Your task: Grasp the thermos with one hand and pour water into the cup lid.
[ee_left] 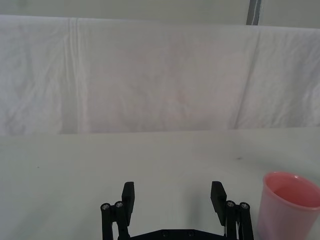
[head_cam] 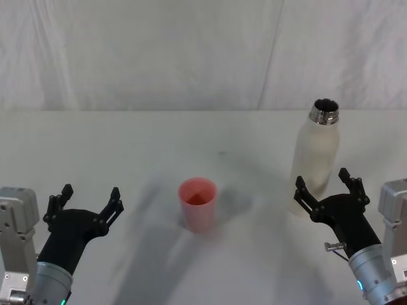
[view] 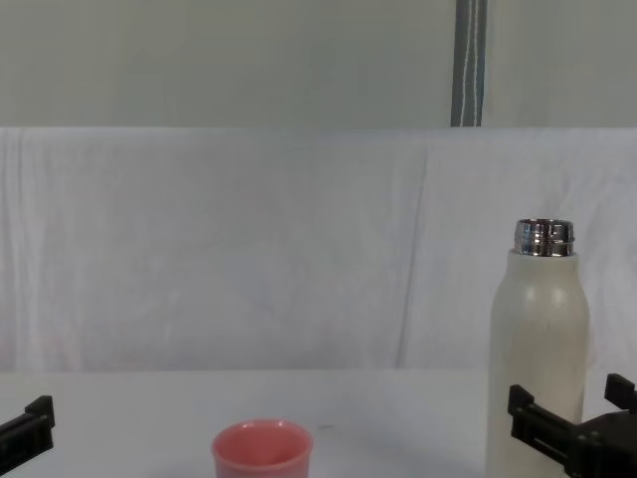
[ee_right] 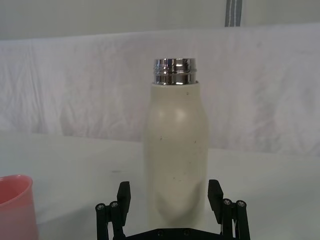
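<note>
The cream-white thermos [head_cam: 316,155] stands upright at the right of the table, its steel neck open. My right gripper [head_cam: 327,189] is open just in front of its base, fingers spread to either side, not touching it; the thermos [ee_right: 176,160] and the gripper [ee_right: 169,197] show the same in the right wrist view, and again in the chest view, thermos [view: 537,349], gripper [view: 572,410]. The pink cup lid [head_cam: 198,203] stands upright mid-table. My left gripper [head_cam: 86,198] is open at the front left, well apart from the cup lid [ee_left: 291,206].
A white cloth hangs as a backdrop behind the table. Bare table lies between the cup lid and the thermos.
</note>
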{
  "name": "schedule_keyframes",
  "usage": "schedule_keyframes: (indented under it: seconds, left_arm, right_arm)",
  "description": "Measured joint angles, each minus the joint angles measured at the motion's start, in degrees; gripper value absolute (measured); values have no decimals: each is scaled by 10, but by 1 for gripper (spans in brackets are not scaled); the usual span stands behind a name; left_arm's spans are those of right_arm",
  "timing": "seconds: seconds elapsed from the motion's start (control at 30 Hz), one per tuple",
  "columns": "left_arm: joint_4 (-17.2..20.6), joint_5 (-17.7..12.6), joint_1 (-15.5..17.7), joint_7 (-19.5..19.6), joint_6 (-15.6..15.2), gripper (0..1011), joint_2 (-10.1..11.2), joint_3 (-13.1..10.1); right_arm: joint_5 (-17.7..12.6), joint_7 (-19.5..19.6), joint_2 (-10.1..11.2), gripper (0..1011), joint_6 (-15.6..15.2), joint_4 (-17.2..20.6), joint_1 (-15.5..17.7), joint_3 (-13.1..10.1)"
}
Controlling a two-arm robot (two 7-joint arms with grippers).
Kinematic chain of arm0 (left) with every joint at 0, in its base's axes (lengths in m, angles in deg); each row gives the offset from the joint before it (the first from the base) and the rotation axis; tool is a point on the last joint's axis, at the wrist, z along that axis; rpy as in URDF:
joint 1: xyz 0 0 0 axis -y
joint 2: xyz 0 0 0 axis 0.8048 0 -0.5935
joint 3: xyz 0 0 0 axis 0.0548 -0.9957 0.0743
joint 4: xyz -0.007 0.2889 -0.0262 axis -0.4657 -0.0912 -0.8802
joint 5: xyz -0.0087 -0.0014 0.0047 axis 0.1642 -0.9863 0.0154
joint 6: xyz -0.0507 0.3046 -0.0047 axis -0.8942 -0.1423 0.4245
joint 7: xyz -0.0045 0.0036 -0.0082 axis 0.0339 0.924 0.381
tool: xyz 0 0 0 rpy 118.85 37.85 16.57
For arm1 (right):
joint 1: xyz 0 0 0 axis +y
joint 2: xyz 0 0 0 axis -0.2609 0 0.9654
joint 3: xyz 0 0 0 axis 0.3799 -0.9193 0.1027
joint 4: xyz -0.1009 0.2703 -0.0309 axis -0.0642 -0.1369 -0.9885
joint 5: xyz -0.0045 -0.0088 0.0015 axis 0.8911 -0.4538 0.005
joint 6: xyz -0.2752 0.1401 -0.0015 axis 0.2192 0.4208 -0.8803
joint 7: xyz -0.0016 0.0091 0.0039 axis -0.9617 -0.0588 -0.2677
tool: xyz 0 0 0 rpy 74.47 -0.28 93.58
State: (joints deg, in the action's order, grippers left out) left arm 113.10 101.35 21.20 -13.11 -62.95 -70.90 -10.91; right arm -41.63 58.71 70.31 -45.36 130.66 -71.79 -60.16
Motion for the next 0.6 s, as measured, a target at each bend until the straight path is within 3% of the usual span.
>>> schedule_keyframes:
  seconds: [0.6]
  left_arm:
    - [0, 0, 0, 0, 0, 1001, 0, 0]
  right_arm:
    - [-6, -9, -2, 1000, 5, -35, -31, 2]
